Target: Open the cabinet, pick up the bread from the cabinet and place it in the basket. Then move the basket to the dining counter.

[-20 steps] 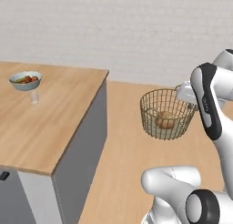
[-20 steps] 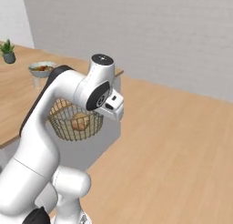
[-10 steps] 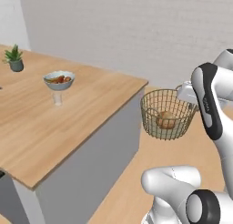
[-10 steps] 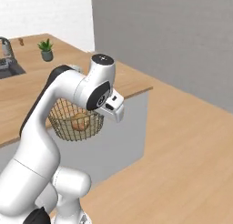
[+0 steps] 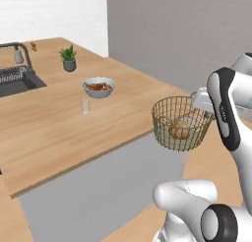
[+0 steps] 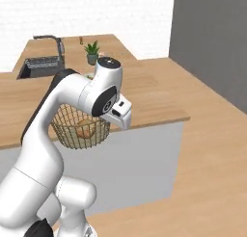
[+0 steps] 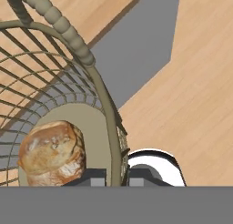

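- Since a second ago the whole outlook has swung: both base cameras have turned with the robot, so much more of the dining counter (image 5: 59,133) now shows, while the basket (image 5: 181,124) sits in the same spot against the arm as before.
- Taking the dining counter as the landmark: the basket hangs in the air just off its near corner, over the wood floor and beside the counter's grey side, not resting on the top.
- The gripper (image 7: 116,175) is clamped narrow on the basket's wire wall at the rim, one fingertip inside and one outside, seen plainly from the hand camera.
- The bread (image 7: 52,152) lies on the basket's solid base disc, clear of the wall nearest the fingers; from the left base view it shows through the mesh (image 5: 181,128), and from the right base view too (image 6: 86,128).
- On the dining counter, well apart from the basket, stands a white fruit bowl (image 5: 99,86) with something reddish in it, and a small clear glass (image 5: 85,106) just in front of that bowl.
- Farther back on the same top is a small potted plant (image 5: 68,58), and to the left of it the dark sink (image 5: 17,81) with its curved faucet (image 5: 19,51).
- The basket stays level, its opening facing up.
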Motion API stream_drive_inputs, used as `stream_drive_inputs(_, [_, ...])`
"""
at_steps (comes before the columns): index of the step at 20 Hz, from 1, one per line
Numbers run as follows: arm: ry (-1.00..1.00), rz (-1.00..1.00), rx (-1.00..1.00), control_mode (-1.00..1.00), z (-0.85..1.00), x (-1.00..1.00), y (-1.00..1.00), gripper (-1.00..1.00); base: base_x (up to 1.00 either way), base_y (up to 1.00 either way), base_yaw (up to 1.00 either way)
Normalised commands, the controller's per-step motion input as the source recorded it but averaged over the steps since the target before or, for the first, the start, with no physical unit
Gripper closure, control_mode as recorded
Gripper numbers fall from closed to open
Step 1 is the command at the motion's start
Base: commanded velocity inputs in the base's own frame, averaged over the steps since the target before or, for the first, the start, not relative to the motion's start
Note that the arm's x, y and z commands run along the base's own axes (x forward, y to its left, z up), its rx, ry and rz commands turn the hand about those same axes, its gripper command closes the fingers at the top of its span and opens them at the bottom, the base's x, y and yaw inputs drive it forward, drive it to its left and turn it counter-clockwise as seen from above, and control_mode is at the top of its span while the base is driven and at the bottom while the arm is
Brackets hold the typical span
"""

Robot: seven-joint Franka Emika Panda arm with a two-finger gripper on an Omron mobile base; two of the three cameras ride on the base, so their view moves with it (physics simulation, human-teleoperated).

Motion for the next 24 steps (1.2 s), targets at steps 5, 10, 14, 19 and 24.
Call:
stream_drive_inputs(5, [0.00,0.00,0.00,1.00,0.00,0.00,0.00,1.00,0.49,-0.68,0.64])
stream_drive_inputs(10, [0.00,0.00,0.00,1.00,0.00,0.00,0.00,1.00,0.44,-0.80,0.60])
stream_drive_inputs(14, [0.00,0.00,0.00,1.00,0.00,0.00,0.00,1.00,0.42,-1.00,0.40])
stream_drive_inputs(19, [0.00,0.00,0.00,1.00,0.00,0.00,0.00,1.00,0.45,-1.00,0.14])
stream_drive_inputs(24, [0.00,0.00,0.00,1.00,0.00,0.00,0.00,1.00,0.64,-0.62,0.00])
